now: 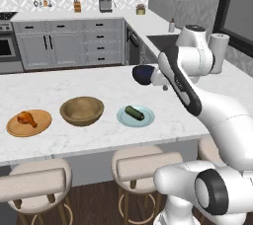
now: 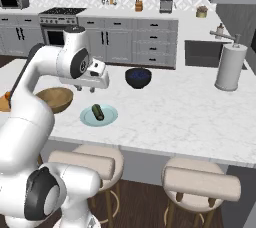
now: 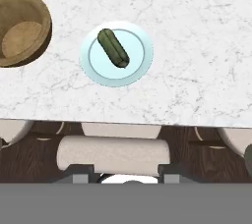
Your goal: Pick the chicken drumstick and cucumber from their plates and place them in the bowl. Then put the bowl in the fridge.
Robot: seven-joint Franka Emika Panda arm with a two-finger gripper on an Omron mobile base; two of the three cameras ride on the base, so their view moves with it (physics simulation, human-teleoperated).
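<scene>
Left base view. On the marble counter (image 1: pixel 99 88) the drumstick (image 1: pixel 26 118) lies on the wooden plate (image 1: pixel 42 125) at 9 o'clock, the empty bowl (image 1: pixel 82 110) stands at centre, and the cucumber (image 1: pixel 134 113) lies on the pale blue plate (image 1: pixel 146 119) at 3 o'clock of the bowl. The arm's hand hangs above the counter, well apart from all three.

Right base view. The gripper (image 2: pixel 85 89) hovers at 11 o'clock of the cucumber, holding nothing; the fingers are too small here to tell how wide they stand. A dark blue bowl (image 2: pixel 138 77) stands further back.

Hand view. The cucumber lies diagonally on its plate, untouched; the bowl sits at 10 o'clock.

Judged progress: nothing is moved yet; both pickups and the fridge step remain.
</scene>
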